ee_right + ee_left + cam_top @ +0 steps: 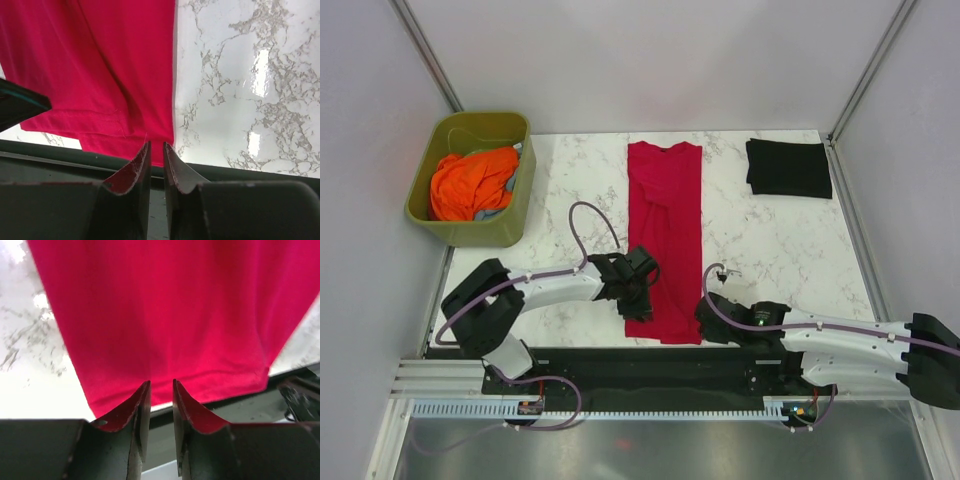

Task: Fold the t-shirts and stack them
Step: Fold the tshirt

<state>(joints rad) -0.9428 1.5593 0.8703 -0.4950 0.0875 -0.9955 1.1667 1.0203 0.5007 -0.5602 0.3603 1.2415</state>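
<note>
The crimson red t-shirt lies as a long narrow strip down the middle of the marble table, neck at the back and hem at the near edge. The black t-shirt lies folded at the back right. My left gripper hovers over the hem's left corner; in the left wrist view its jaws stand a narrow gap apart over the red cloth, nothing between them. My right gripper is at the hem's right corner, also narrowly open and empty.
An olive-green tub holding orange cloth stands at the back left, off the table's corner. A black rail runs along the near edge just below the hem. Grey walls close in the sides and back.
</note>
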